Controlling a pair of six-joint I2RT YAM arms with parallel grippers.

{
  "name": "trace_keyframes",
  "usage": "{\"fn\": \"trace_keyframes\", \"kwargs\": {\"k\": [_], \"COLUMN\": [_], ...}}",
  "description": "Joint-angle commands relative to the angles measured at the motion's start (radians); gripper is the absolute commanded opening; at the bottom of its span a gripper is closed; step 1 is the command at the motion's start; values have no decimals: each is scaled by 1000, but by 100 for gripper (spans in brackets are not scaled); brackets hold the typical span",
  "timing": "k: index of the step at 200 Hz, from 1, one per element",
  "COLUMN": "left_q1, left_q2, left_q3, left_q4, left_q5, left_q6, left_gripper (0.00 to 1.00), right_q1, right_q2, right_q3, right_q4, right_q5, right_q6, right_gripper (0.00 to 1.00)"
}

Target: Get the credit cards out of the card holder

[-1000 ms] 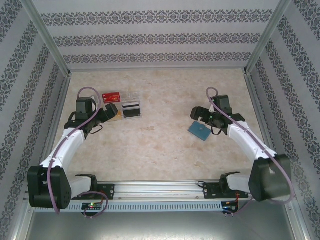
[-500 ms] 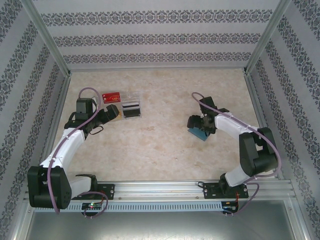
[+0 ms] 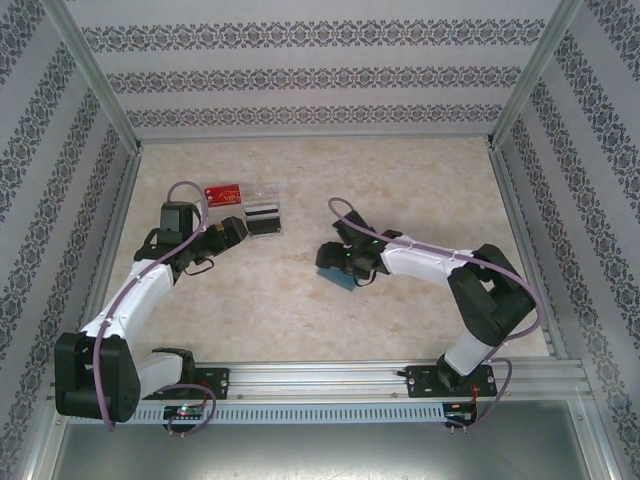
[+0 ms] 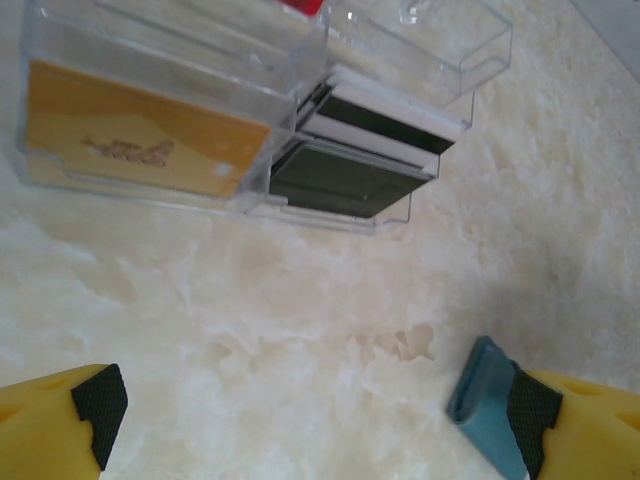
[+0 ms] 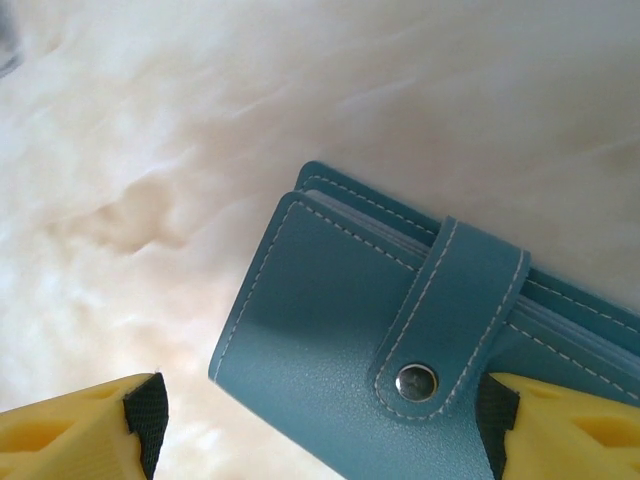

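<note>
Though my right gripper [image 5: 320,420] straddles the card holder [image 5: 330,350], it grips nothing: jaws wide, one pad [image 5: 497,420] just beside the stitched strap [image 5: 450,310], the other clear of the corner. Grainy teal leather-look, snapped shut, it lies on the marbled table [image 3: 300,320] with bare room around; that arm reaches low, leftward. My left gripper [image 4: 315,405] hangs wide, empty, before the clear tray [image 4: 470,50] holding a gold credit card [image 4: 140,150].

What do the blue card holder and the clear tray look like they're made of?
Card holder: probably leather or faux leather, matte and finely grained, with pale stitching and a shiny metal snap. Tray: hard clear plastic, glossy; the gold card shows through its wall.
</note>
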Motion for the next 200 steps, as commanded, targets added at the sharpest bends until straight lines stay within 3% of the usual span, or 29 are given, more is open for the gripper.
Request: {"fn": "trace_keyframes", "kwargs": {"k": [1, 26, 52, 85, 134, 168, 200], "left_q1": [-34, -93, -152, -202, -285, -347, -411], "left_q2": [-20, -18, 3, 43, 105, 160, 229], "left_q3": [-30, -71, -79, -85, -100, -106, -117], "left_q4": [19, 82, 107, 142, 219, 280, 371], "left_q5": [17, 39, 36, 50, 57, 71, 101], "left_q6": [-64, -118, -153, -211, -296, -335, -389], "left_gripper": [100, 100, 100, 99, 93, 81, 72], "right_q1": [9, -40, -129, -147, -123, -66, 7], "right_q2": [-9, -49, 5, 35, 42, 28, 46], "right_q3": [44, 39, 33, 34, -3, -28, -8], "right_q4": [-26, -97, -147, -161, -124, -47, 19], "right_q5": [-21, 37, -56, -75, -157, -210, -271], "right_q6": [47, -34, -124, -163, -124, -47, 22], "right_gripper": [82, 82, 74, 68, 56, 38, 33]}}
